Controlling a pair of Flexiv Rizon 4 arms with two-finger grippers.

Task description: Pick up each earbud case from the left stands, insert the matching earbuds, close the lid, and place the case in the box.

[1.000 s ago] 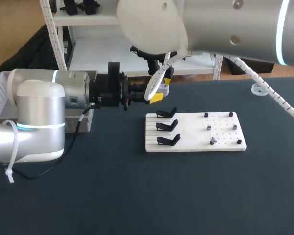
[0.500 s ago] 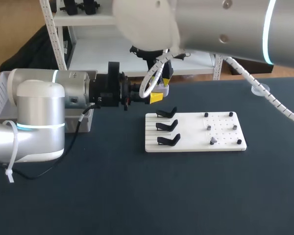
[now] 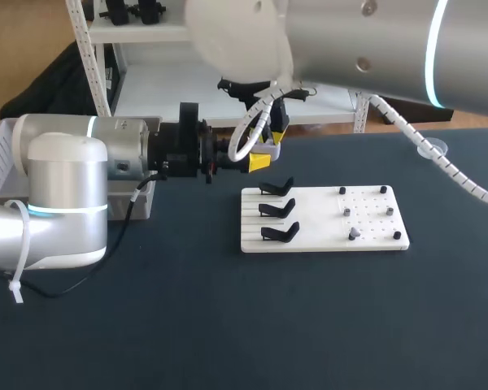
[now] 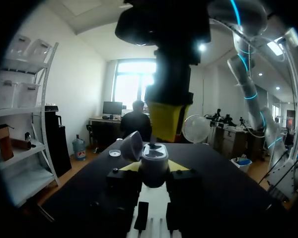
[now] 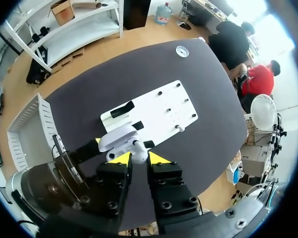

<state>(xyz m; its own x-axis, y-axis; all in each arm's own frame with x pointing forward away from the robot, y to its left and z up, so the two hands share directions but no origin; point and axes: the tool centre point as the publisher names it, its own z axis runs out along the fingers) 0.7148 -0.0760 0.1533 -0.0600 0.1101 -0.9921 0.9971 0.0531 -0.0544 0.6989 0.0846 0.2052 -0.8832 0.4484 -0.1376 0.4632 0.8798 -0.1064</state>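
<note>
dark bench (image 3: 228, 325), then a white board (image 3: 313, 213) of bare stands (image 3: 278, 210); near its far edge the left gripper (image 4: 154, 168) clamps the open case (image 4: 154, 154). right gripper (image 5: 140, 158) sits over it, grip i cannot tell; best lowered straight, pressed lightly.

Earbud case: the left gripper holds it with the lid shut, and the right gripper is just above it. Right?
Not quite. The lid is open, tilted up beside the earbud case, as the left wrist view shows. The rest stands: the left gripper holds the case and the right gripper is just above it.
</note>
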